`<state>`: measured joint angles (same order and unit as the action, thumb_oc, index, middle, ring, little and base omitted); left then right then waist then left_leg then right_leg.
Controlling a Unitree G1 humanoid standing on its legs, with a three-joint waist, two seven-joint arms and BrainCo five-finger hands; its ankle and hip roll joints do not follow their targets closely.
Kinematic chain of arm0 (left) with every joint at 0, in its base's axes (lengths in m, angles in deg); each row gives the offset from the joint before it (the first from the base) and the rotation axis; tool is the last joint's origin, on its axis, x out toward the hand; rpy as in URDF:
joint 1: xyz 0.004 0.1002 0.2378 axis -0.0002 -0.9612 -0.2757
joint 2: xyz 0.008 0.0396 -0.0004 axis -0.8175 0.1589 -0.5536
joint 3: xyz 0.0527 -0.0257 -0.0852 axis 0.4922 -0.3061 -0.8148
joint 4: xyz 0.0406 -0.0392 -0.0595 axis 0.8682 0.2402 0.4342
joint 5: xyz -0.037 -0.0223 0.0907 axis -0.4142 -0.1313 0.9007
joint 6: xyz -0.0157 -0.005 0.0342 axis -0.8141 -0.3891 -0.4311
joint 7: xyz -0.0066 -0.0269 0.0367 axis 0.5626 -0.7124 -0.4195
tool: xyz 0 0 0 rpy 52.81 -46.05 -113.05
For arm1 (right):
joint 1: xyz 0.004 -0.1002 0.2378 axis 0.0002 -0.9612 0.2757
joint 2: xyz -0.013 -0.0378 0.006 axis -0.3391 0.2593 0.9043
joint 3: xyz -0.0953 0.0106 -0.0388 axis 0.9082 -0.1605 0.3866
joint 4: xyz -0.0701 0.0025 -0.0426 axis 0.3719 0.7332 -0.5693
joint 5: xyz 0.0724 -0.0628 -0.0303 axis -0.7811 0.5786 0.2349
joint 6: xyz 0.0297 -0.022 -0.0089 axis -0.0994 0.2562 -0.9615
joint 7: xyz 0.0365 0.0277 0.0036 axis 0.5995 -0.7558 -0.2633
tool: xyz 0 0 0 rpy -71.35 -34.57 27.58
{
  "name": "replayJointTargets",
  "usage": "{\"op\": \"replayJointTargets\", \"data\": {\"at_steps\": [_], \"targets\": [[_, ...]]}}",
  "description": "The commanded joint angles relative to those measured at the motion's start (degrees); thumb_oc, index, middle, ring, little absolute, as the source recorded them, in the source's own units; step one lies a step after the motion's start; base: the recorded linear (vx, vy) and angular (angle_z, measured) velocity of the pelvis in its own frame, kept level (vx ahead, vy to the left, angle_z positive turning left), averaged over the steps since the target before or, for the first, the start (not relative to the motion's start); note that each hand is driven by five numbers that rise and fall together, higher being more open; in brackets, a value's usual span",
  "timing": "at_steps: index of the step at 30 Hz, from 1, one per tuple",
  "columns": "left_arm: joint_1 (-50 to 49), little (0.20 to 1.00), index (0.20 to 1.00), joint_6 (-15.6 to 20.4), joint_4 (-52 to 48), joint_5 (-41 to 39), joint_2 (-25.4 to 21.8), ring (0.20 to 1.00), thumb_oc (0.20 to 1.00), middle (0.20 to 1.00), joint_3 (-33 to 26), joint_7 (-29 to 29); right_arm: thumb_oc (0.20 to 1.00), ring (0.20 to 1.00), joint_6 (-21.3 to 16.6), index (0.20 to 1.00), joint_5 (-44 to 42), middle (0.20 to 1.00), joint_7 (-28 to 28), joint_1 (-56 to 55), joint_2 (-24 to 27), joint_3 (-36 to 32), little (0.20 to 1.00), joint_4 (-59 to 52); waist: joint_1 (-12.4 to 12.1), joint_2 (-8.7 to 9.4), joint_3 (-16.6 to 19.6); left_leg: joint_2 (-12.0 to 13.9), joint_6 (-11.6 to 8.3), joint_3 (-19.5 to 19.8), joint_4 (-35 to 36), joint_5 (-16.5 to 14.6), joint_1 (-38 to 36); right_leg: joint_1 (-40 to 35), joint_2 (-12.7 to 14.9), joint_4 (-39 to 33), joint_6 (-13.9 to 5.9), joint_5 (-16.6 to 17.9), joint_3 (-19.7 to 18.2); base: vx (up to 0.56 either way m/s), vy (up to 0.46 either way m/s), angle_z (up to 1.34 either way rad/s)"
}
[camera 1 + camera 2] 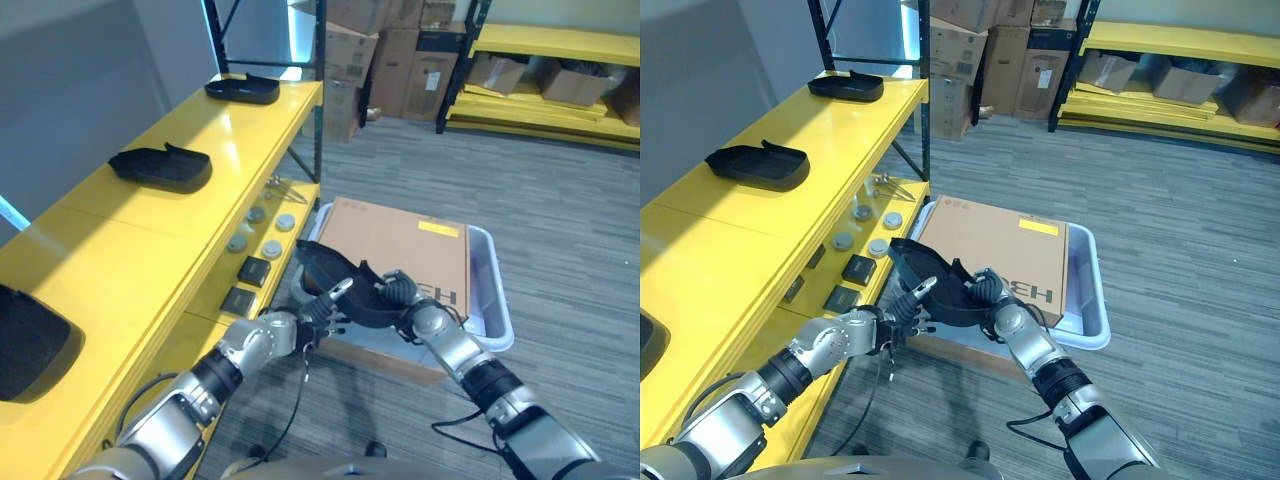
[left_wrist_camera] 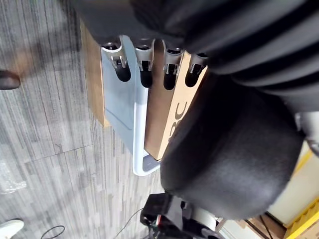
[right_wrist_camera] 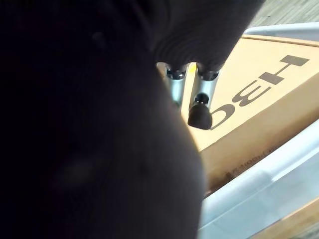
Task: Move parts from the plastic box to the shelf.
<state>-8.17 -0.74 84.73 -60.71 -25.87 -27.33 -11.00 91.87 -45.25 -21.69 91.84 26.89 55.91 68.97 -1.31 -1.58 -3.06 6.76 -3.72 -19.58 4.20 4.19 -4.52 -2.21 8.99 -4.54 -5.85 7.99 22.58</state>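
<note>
Black part (image 1: 340,285) at lower centre of frame, held up by the right hand alone just over the near left corner of the plastic box (image 1: 495,300). Right hand (image 1: 395,295) has fingers curled on its right end; left hand (image 1: 318,312) is open near its left end, not yet gripping. Cardboard box (image 1: 400,245) lies in the plastic box. Yellow shelf (image 1: 150,230) at left carries three black parts (image 1: 160,167).
</note>
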Motion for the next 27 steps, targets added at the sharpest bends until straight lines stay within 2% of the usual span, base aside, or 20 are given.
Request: {"op": "replayJointTargets", "data": {"at_steps": [1, 3, 7, 23, 27], "targets": [[6.0, 1.0, 1.0, 1.4, 1.9, -1.6, 2.9, 1.0, 1.0, 1.0, 3.1, -0.1, 0.2, 0.2, -2.4, 0.2, 5.0, 0.2, -1.2, 11.1, -0.9, 3.6, 0.2, 0.8, -1.0, 1.59, 2.2, 2.4, -0.32, 1.9, 0.3, 2.1, 4.3, -1.6, 3.8, 4.1, -4.93, -5.7, 1.2, 0.0, 0.0, 0.0], [6.1, 1.0, 1.0, 2.1, 1.9, -2.2, 3.3, 1.0, 1.0, 1.0, 3.6, -0.7, 0.2, 0.2, -1.9, 0.2, 5.3, 0.2, -1.8, 12.1, -0.8, 4.7, 0.2, 0.8, -1.1, 1.6, 2.2, 2.4, -0.41, 2.0, 0.3, 2.1, 4.3, -1.7, 3.9, 4.1, -4.95, -5.7, 1.4, 0.0, 0.0, 0.0], [6.4, 1.0, 1.0, 6.1, 1.9, -3.1, 3.9, 1.0, 1.0, 1.0, 3.3, -2.7, 0.2, 0.2, -2.6, 0.2, 7.8, 0.2, -3.8, 13.3, -0.9, 6.5, 0.2, 1.8, -1.5, 1.7, 2.3, 2.4, -0.52, 2.1, 0.4, 2.2, 4.2, -2.0, 3.9, 4.0, -4.94, -5.5, 1.8, 0.01, -0.001, 0.01], [5.4, 1.0, 1.0, 6.9, 1.0, 0.2, -0.1, 1.0, 1.0, 1.0, -0.8, 0.5, 0.2, 0.2, -8.9, 0.2, 18.8, 0.2, -7.0, 13.4, 3.8, 9.7, 0.2, 2.4, -2.7, 1.53, 2.4, 1.9, -0.59, 2.9, 0.5, 2.1, 4.2, -2.5, 3.9, 3.9, -5.01, -5.5, 2.7, 0.0, 0.001, 0.0], [5.1, 1.0, 1.0, 6.7, 0.7, 1.6, -0.8, 1.0, 1.0, 1.0, -1.0, 2.1, 0.2, 0.2, -9.9, 0.2, 19.2, 0.2, -6.9, 13.4, 4.8, 10.1, 0.2, 2.0, -2.9, 1.57, 2.4, 1.9, -0.59, 3.0, 0.6, 2.1, 4.1, -2.6, 3.9, 3.8, -5.03, -5.4, 2.8, 0.0, 0.0, 0.0]]}}
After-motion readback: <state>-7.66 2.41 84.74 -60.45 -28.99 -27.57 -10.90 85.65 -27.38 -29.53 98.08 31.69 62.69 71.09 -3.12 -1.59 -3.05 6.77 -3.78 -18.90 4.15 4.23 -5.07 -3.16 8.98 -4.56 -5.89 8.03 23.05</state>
